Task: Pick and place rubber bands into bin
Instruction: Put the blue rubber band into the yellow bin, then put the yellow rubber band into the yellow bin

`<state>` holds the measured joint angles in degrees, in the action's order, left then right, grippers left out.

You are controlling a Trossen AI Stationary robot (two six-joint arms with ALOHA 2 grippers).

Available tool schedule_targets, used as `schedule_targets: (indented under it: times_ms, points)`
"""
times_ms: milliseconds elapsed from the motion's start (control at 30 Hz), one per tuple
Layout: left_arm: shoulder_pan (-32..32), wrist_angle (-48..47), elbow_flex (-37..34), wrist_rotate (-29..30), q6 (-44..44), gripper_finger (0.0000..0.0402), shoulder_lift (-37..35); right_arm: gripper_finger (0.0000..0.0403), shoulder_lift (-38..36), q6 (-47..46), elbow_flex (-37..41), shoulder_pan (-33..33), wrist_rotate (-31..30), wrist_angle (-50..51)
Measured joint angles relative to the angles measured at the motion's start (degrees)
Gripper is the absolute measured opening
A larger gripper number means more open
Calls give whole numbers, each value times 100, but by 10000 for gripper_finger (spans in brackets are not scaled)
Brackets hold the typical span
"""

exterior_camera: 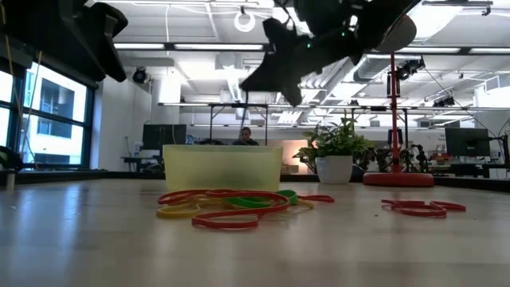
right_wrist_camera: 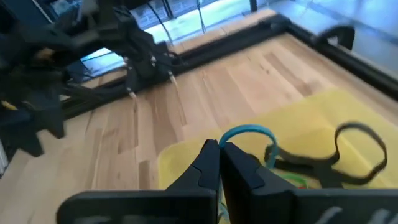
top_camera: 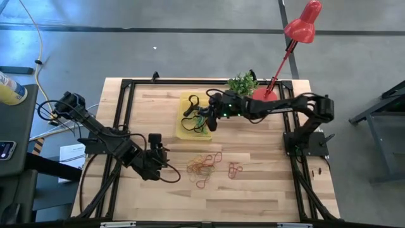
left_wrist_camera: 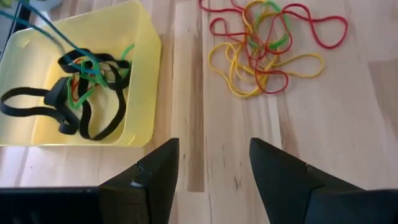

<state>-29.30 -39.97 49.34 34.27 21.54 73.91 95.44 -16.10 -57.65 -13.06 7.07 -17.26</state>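
Loose rubber bands (top_camera: 204,165) lie on the desk (top_camera: 253,190) just ahead of the left gripper (top_camera: 166,154), fingers apart and empty. Right gripper (right_wrist_camera: 219,149), fingers pinched on a blue band (right_wrist_camera: 249,132), hangs over the bin (right_wrist_camera: 298,137).

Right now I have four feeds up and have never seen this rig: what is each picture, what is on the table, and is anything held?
Two dark robot arms work at a wooden table. One camera looks straight down, one sits at table height, and one rides on each wrist.

The right gripper hangs over the yellow bin, its fingers shut on a blue band that loops out past the tips. Black and green bands already lie in the bin.

The left gripper waits open near the table's front, holding nothing.

A pile of red, yellow and green bands lies loose on the wood, a few red ones beside it. A plant and a red lamp stand at the back.
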Motion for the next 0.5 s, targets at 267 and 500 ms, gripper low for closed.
schedule_targets:
  times_ms: [267, 500]
  points:
    - [2, 40, 2, 160, -4, 186, -2, 45, 385, -501, 0, -278, 807, 60]
    - [3, 80, 4, 253, -6, 186, -2, 161, 389, -642, -5, -349, 1211, 107]
